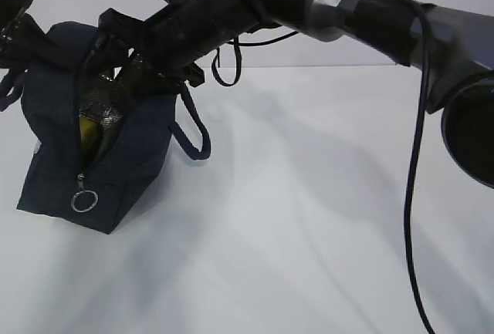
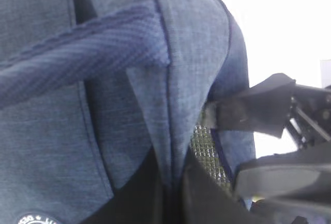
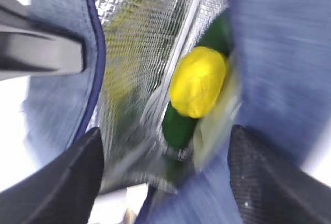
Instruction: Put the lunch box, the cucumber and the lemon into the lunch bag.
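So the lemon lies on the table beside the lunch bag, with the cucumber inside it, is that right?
Not quite. The lemon is inside the lunch bag too, lying against the cucumber by the silver lining. The right wrist view shows it.

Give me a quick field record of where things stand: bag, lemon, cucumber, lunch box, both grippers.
lunch bag: upright on the table, top unzipped, silver lining showing
lemon: inside the bag, lying on the cucumber
cucumber: inside the bag, partly hidden under the lemon
lunch box: cannot be made out clearly; a pale edge shows beside the lemon
left gripper: shut on the bag's fabric edge, holding the mouth open
right gripper: open, empty, over the bag's mouth
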Tool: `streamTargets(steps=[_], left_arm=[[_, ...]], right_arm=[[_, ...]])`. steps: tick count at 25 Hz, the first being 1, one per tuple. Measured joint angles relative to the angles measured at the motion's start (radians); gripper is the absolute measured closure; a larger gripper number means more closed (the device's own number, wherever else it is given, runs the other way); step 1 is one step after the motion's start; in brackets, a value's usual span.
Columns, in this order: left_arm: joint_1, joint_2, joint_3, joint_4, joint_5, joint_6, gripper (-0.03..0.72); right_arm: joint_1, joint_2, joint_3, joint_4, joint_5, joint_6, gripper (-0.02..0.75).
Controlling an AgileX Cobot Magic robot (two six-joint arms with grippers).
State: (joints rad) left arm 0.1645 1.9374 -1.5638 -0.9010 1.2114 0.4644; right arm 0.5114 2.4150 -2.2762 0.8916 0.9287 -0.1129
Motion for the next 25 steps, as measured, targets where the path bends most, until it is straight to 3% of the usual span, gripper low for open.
streamTargets(steps=[7,11,13,21,25], left_arm=[[0.0,0.0,0.0,0.021,0.0,0.002,0.703],[0.0,0.0,0.0,0.033,0.0,0.002,0.703],[0.0,0.0,0.0,0.033,0.0,0.002,0.703],[0.0,0.0,0.0,0.033,0.0,0.002,0.703],[0.0,0.0,0.0,0.033,0.0,0.002,0.703]], right_arm=[[-0.078,-0.004,0.0,0.055,0.175,-0.058,0.179],[-0.08,-0.052,-0.029,0.03,0.234,-0.072,0.179],[-0.078,-0.079,-0.063,-0.034,0.253,-0.046,0.179],[-0.045,-0.099,-0.13,-0.464,0.275,0.189,0.179],[-0.026,-0.084,-0.13,-0.48,0.241,0.228,0.178]])
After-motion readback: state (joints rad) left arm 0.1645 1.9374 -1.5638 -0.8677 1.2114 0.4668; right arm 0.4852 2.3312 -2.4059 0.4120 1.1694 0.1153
